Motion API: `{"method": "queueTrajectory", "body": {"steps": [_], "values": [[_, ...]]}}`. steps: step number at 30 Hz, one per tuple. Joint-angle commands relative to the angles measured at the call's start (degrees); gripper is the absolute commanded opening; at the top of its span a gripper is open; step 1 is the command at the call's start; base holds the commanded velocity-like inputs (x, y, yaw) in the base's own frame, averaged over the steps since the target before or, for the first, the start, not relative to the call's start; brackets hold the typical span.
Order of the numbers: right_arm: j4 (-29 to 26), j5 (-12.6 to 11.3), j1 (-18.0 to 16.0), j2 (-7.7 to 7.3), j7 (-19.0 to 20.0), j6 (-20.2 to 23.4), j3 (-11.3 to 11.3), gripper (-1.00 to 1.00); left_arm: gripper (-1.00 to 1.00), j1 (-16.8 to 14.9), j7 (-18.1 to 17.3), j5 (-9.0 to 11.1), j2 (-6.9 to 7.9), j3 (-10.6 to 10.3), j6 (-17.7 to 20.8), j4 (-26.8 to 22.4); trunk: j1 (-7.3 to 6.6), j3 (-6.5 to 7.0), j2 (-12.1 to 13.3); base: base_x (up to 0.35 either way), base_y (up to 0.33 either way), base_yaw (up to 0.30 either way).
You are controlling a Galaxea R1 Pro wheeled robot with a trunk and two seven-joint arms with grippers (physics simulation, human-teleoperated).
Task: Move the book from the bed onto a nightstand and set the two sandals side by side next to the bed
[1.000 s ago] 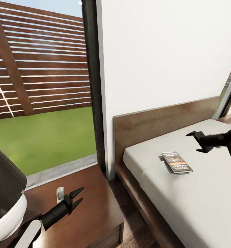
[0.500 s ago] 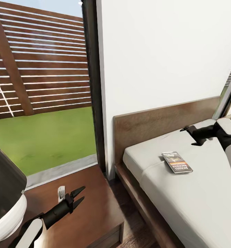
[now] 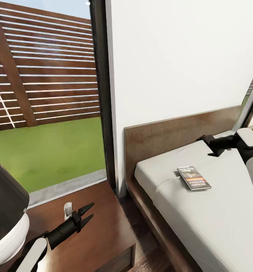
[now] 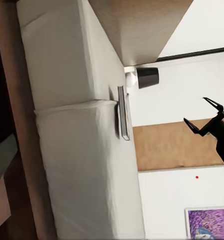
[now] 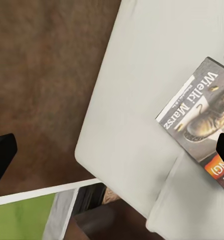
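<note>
Over the last second the right pincer (image 3: 209, 146), wide open and empty, rises and shifts farther over the bed (image 3: 217, 219), beyond the untouched book (image 3: 193, 178), so no grasp exists yet; the left pincer (image 3: 85, 213) hangs open and empty above the nightstand (image 3: 104, 234).

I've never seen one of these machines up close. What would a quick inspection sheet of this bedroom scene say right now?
Surface: bed, off-white mattress, dark wood frame.
Job's things: book lies flat on the mattress; nightstand beside the bed.
Clutter: lamp on the nightstand.
Grippers: left gripper open above the nightstand; right gripper open above the mattress, apart from the book.
Cables: nothing seen.
Surroundings: white wall, window, slatted fence, grass.
</note>
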Motion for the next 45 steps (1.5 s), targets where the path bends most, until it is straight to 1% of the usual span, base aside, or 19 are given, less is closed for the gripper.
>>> {"method": "queueTrajectory", "body": {"steps": [1, 7, 8, 11, 14, 17, 23, 32, 45], "values": [[-0.1, -0.5, 0.0, 0.02, -0.5, 0.1, -0.2, 1.0, 1.0, 0.0, 0.0, 0.2, 0.0, 0.0, 0.4, 0.0, -0.01, -0.06, 0.0, 0.0, 0.0, 0.0], [-0.1, -0.3, 0.0, -0.07, 0.1, 0.0, -0.5, 1.0, 1.0, 0.0, 0.1, 0.3, -0.08, 0.1, 1.4, -0.6, -0.01, -0.06, 0.0, 0.0, 0.0, 0.0], [-0.1, -0.3, 0.0, -0.12, 0.2, 0.0, -0.5, 1.0, 1.0, 0.0, 0.1, 0.3, -0.4, 0.0, 3.6, -1.0, -0.01, -0.06, 0.0, 0.0, 0.0, 0.0], [-0.1, -0.2, 0.0, -0.14, 0.2, 0.0, -0.5, 1.0, 1.0, 0.0, 0.0, 0.3, -1.16, 0.0, 6.4, -1.4, -0.01, -0.06, 0.0, 0.0, 0.0, 0.0], [-0.1, -0.2, 0.0, -0.16, 0.2, 0.0, -0.5, 1.0, 1.0, 0.0, 0.0, 0.2, -2.0, 0.0, 8.2, -1.6, -0.01, -0.06, 0.0, 0.0, 0.0, 0.0], [0.0, -0.2, 0.0, -0.17, 0.2, 0.0, -0.6, 1.0, 1.0, 0.0, -0.1, 0.2, -2.53, 0.0, 9.0, -1.8, -0.01, -0.06, 0.0, 0.0, 0.0, 0.0], [0.3, -0.1, 0.0, -0.18, 0.2, 0.0, -0.6, 1.0, 1.0, 0.0, -0.3, 0.1, -2.95, -0.1, 9.7, -2.5, -0.01, -0.06, 0.0, 0.0, 0.0, 0.0], [0.6, 0.0, 0.1, -0.23, 0.2, -0.1, -0.6, 1.0, 1.0, 0.0, -0.3, -0.3, -3.07, -0.2, 9.9, -2.8, -0.01, -0.13, 0.0, 0.0, 0.0, -0.013], [0.7, 0.0, 0.1, -0.35, 0.2, -0.2, -0.6, 1.0, 1.0, 0.0, -0.5, -0.3, -3.09, -0.2, 9.9, -2.8, -0.01, -1.03, 0.0, 0.0, 0.0, -0.108]]}}
